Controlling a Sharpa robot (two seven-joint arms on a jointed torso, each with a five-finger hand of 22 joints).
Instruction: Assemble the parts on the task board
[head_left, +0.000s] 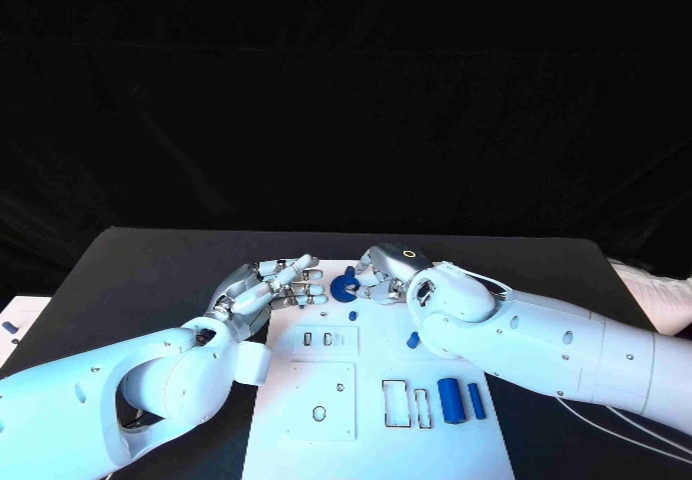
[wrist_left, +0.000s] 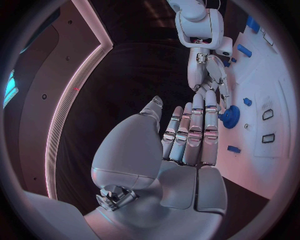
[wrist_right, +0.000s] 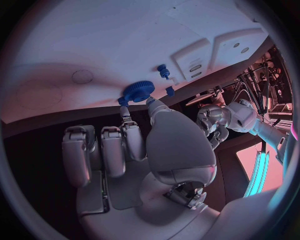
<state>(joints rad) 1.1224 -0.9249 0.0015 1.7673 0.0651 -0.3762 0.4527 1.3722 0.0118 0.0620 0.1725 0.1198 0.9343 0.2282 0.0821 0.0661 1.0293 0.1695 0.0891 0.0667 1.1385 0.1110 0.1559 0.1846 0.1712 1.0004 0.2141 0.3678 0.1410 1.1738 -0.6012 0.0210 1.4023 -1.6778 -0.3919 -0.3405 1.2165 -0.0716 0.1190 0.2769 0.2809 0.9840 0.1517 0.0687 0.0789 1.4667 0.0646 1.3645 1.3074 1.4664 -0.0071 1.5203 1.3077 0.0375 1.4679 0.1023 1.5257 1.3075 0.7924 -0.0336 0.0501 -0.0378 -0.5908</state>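
The white task board (head_left: 368, 445) lies in the middle of the black table. A blue gear (head_left: 346, 287) stands at the board's far end between my two hands. My right hand (head_left: 384, 270) is opening at the gear (wrist_right: 139, 91), which lies on the board. The left hand (head_left: 271, 288) lies just left of the gear (wrist_left: 230, 116), fingers stretched out and holding nothing. Two blue cylinders (head_left: 460, 400) lie side by side on the board's near right. A small blue piece (head_left: 413, 340) sits by my right forearm, and a blue peg (wrist_right: 164, 71) stands on the board close to the gear.
The board carries several rectangular slots (head_left: 404, 403) and a raised plate with a round hole (head_left: 319, 411). A white tray (head_left: 12, 325) with small blue bits sits at the table's left edge. Cables (head_left: 635, 440) trail off the table at the near right.
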